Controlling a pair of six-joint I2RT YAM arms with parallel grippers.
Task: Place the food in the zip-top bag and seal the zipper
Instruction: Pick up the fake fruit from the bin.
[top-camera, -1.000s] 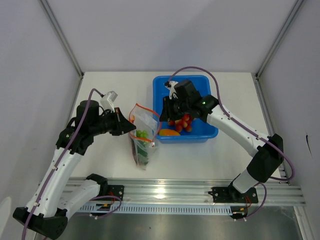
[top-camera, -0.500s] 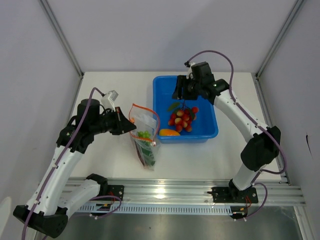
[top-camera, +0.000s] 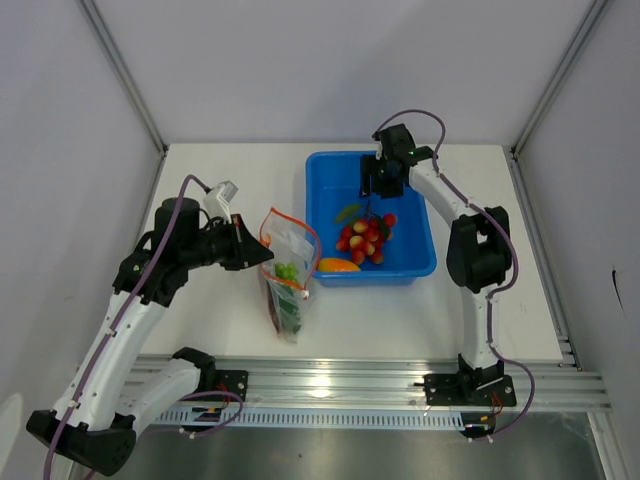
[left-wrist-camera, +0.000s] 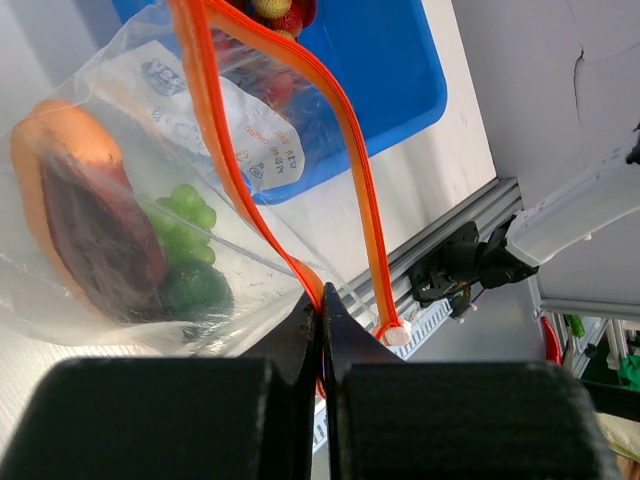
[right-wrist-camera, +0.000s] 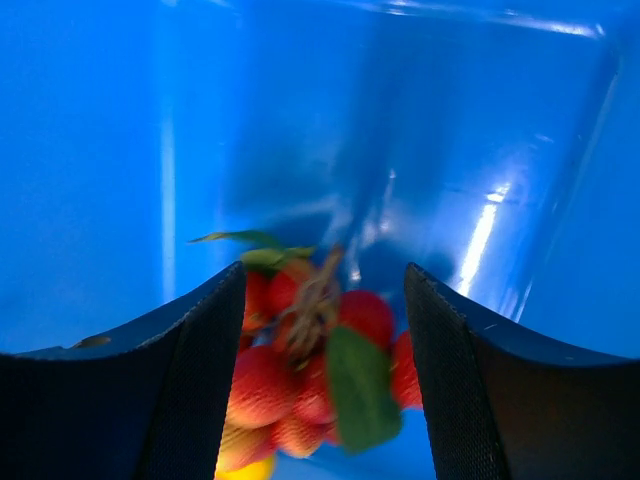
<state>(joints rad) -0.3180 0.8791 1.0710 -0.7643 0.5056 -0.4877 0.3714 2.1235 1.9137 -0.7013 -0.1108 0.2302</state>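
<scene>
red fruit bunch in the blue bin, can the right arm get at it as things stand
Probably yes: the right tool hangs open over the blue bin, and the red fruit bunch lies uncovered below it, with nothing between them.

The left arm (top-camera: 120, 335) and right arm (top-camera: 478, 250) share white link shells, black joint housings and black bases, each trailed by a thin purple cable (top-camera: 415, 111), while the right gripper (right-wrist-camera: 322, 275) has matte black, finely textured fingers (right-wrist-camera: 190, 390).
</scene>
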